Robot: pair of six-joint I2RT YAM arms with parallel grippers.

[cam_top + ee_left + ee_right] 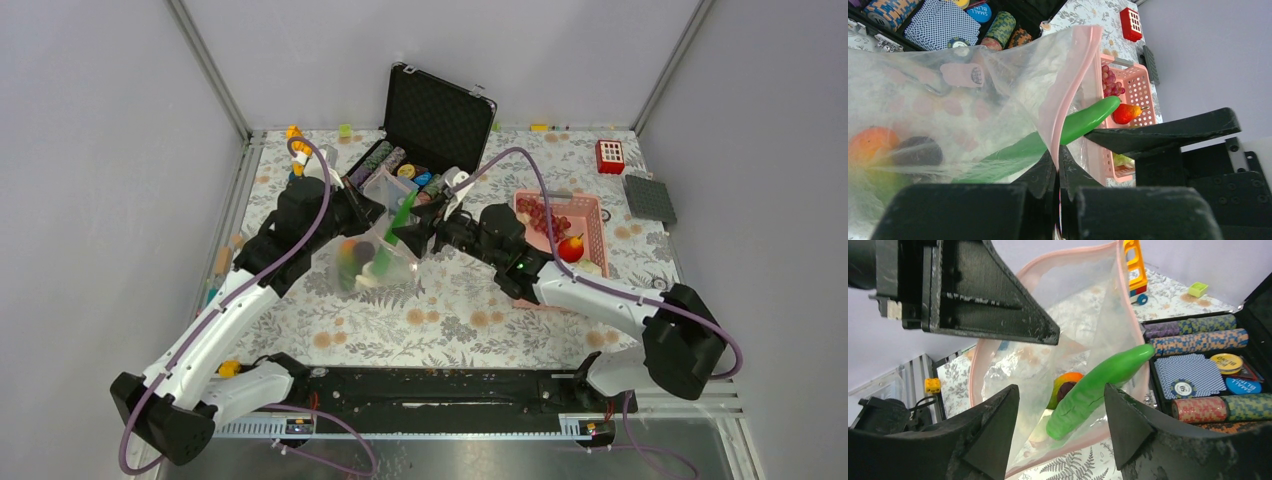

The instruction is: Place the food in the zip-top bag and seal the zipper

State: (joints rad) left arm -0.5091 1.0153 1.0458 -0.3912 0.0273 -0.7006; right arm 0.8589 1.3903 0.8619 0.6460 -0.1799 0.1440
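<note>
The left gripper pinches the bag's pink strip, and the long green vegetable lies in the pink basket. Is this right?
No. The long green vegetable leans in the zip-top bag, not in the pink basket, as the right wrist view shows. The left gripper does pinch the pink strip.

1. Bright, even light falls softly around the zip-top bag [380, 235]; shadows beside it are faint.
2. Pale glare streaks its crinkled film.
3. Just below it, the left gripper [1057, 167] looks soft, unfocused.
</note>
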